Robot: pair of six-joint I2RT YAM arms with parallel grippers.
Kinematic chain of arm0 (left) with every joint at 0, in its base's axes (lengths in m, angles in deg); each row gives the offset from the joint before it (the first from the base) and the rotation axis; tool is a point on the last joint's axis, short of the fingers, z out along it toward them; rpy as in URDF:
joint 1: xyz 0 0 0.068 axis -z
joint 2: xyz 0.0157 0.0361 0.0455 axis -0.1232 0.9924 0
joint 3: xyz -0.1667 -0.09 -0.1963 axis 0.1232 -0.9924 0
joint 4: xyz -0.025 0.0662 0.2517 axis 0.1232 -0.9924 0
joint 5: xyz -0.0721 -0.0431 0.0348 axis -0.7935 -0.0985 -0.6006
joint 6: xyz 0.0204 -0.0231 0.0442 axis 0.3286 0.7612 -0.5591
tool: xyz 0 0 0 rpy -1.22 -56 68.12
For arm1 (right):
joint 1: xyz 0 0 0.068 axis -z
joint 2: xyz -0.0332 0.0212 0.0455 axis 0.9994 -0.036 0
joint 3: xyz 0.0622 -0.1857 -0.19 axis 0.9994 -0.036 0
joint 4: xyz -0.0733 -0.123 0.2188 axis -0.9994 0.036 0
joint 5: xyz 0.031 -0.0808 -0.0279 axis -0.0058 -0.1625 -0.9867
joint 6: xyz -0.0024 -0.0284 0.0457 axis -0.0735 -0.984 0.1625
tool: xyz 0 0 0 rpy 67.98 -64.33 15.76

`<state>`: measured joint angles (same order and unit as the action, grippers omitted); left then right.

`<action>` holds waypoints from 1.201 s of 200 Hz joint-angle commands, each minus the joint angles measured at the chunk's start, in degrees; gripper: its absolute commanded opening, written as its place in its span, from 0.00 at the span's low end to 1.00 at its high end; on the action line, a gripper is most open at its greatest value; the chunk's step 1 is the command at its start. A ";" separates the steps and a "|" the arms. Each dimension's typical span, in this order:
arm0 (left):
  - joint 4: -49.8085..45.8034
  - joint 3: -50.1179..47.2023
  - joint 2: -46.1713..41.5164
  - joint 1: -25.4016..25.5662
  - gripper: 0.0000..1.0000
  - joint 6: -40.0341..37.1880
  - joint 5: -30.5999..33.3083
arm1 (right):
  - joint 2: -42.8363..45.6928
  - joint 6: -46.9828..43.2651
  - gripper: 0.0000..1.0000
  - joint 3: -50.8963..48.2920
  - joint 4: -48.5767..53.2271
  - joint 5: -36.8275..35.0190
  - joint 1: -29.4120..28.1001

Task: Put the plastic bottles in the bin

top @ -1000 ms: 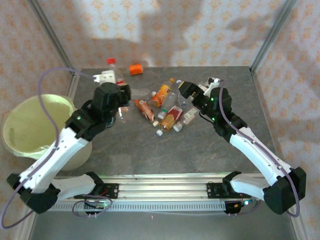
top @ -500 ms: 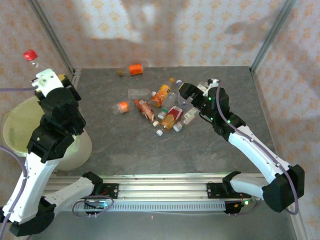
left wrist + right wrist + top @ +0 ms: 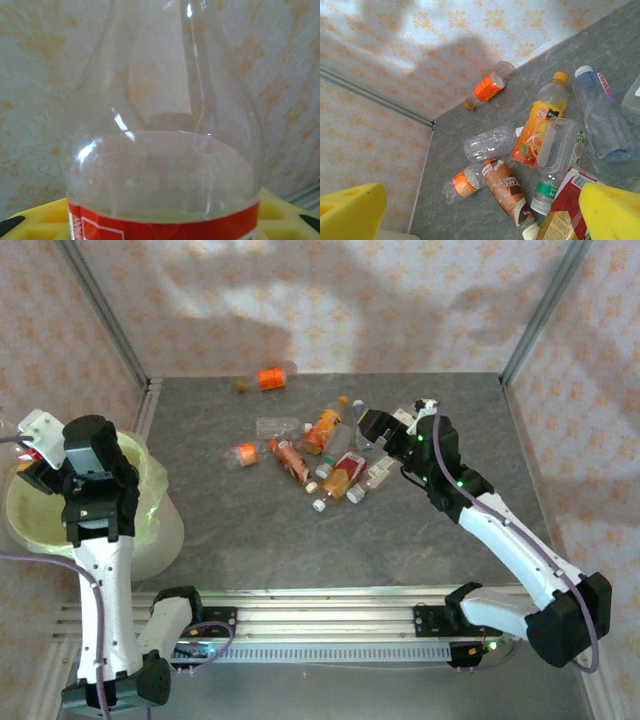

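Gripping a red-labelled bottle (image 3: 165, 165), left gripper (image 3: 30, 448) aims its neck outward above the bin (image 3: 162, 528); cap cropped. Right gripper (image 3: 368, 426) gapes.

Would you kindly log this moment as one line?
left claw: shut on bottle, at bin | right claw: open, by pile

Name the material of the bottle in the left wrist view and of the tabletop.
The bottle: clear glossy plastic, wallpaper shows through, sharp glints; red label looks like printed film. The tabletop: grey, matte, mottled like stone, possibly laminate.
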<state>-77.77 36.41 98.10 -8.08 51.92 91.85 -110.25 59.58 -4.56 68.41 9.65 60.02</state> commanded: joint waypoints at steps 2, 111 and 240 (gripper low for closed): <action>1.23 -3.05 -0.75 -3.07 0.54 2.16 -4.71 | 1.73 -1.59 0.99 0.79 0.82 -1.24 0.10; -1.86 -10.29 -0.86 -7.34 0.55 9.51 -13.48 | 1.21 -3.17 0.99 -1.72 -1.32 -3.30 0.08; -5.87 -15.78 -3.63 -7.34 0.75 19.04 -24.38 | -1.14 -4.48 0.99 -0.29 -0.09 -2.47 0.11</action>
<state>-82.21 21.15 93.73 -14.83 70.14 71.88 -111.49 55.58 -5.64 68.87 7.67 60.02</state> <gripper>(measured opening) 0.726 0.991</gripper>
